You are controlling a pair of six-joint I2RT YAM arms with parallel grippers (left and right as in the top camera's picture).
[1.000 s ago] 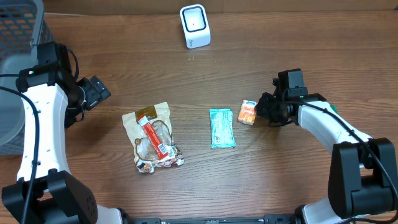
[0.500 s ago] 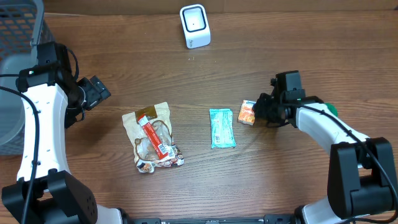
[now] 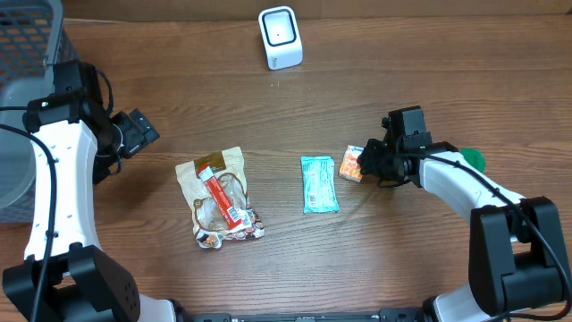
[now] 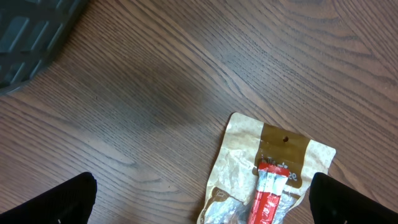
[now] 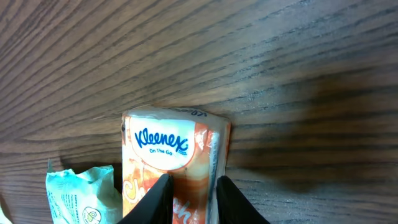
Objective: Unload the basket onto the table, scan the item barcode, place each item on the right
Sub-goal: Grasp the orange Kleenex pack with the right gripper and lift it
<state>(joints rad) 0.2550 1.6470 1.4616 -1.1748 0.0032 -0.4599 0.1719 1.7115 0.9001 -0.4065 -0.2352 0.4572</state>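
The item, a small orange Kleenex tissue pack (image 3: 353,163), is at the table's centre right; my right gripper (image 3: 367,164) is part open at its right end. In the right wrist view the part-open fingers (image 5: 160,200) are at the pack's right edge, logo facing up. The white barcode scanner (image 3: 280,37) stands at the back centre, well away from the pack. My left gripper (image 3: 139,132) hovers open at the left. Its wide-spread fingers (image 4: 69,202) frame bare wood and the upper part of a brown pouch (image 4: 273,165).
A teal packet (image 3: 319,183) lies just left of the tissue pack, its corner showing (image 5: 81,194) beside my right fingers. The brown pouch with red sticks (image 3: 219,195) lies left of centre. A grey mesh basket (image 3: 27,49) fills the back left corner. A green object (image 3: 473,159) peeks from behind the right arm.
My right gripper has shifted slightly left and toward the front, uncovering more of the green object. The left arm has not moved.
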